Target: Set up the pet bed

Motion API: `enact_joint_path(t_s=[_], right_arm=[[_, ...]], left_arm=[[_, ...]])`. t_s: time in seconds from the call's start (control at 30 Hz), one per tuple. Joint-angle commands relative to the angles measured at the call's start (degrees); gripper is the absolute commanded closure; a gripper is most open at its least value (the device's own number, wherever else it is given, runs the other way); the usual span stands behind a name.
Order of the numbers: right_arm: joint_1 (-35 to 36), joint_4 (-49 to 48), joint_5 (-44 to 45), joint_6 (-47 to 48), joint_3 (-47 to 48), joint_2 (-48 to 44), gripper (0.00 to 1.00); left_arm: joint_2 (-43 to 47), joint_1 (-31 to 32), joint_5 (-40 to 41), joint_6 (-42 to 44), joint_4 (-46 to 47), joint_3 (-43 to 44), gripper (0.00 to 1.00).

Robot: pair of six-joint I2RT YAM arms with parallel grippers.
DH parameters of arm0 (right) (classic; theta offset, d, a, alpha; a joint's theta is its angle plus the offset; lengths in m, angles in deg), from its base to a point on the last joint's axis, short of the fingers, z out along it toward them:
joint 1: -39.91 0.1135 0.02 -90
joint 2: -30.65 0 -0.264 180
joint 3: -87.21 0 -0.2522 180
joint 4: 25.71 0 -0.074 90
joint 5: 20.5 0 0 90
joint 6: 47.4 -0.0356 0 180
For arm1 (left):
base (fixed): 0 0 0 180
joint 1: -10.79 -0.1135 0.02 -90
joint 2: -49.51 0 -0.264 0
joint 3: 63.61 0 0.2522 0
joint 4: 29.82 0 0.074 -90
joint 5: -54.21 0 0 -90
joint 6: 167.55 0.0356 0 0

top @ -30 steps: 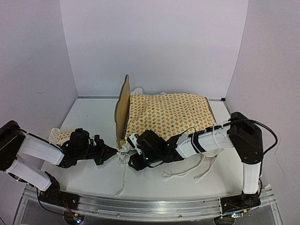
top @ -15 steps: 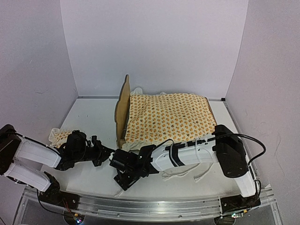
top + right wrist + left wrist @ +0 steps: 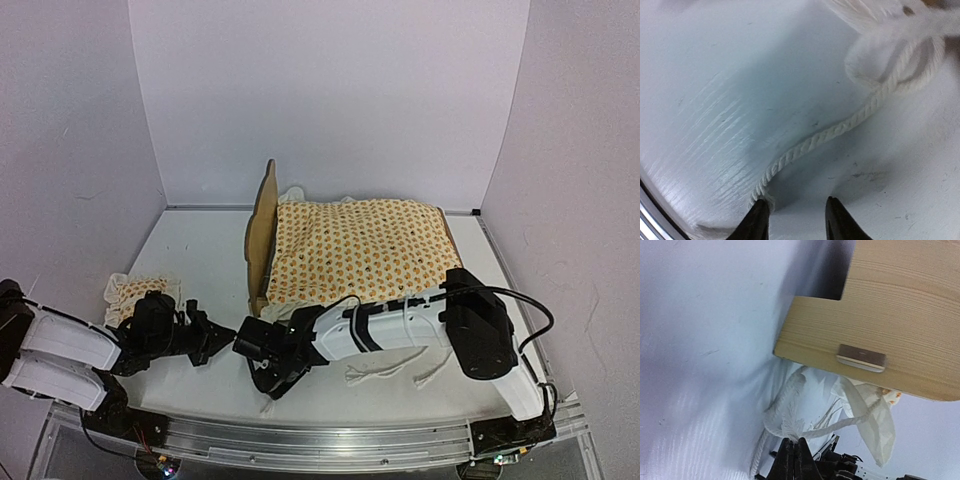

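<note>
The pet bed (image 3: 262, 235) stands mid-table, cover (image 3: 360, 245) on, pillow (image 3: 135, 292) unplaced by the left edge; the left gripper (image 3: 795, 457) pinches a loose tie cord (image 3: 790, 422) while the right gripper (image 3: 796, 202) gapes empty.

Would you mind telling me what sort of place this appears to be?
Probably a robot lab test booth: a white tabletop boxed in by plain pale walls, an aluminium base rail under the left arm and right arm, and a small plywood pet bed as a prop.
</note>
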Motion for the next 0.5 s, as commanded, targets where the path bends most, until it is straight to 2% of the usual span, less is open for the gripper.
enact_joint_path(t_s=[0.0, 0.13, 0.23, 0.3, 0.47], right_arm=[[0.0, 2.7, 2.9, -2.1, -5.4, -2.3, 0.76], [-1.1, 2.4, 7.7, -2.5, -13.8, -8.6, 1.00], [-2.2, 0.9, 12.4, -2.4, -21.1, -13.5, 1.00], [-3.3, -0.6, 13.6, -2.9, -26.1, -16.3, 1.00], [-5.2, -2.5, 16.1, -3.1, -31.5, -19.1, 1.00]], left_arm=[[4.7, -0.4, 1.8, 3.4, 1.1, 2.0, 1.00], [8.2, -1.1, 3.7, 7.0, -3.8, 4.1, 1.00], [12.9, -2.6, 7.2, 14.2, -10.0, 7.8, 1.00], [16.4, -3.9, 11.6, 20.5, -18.7, 12.6, 1.00], [22.5, -5.0, 24.7, 34.5, -34.5, 26.7, 1.00]])
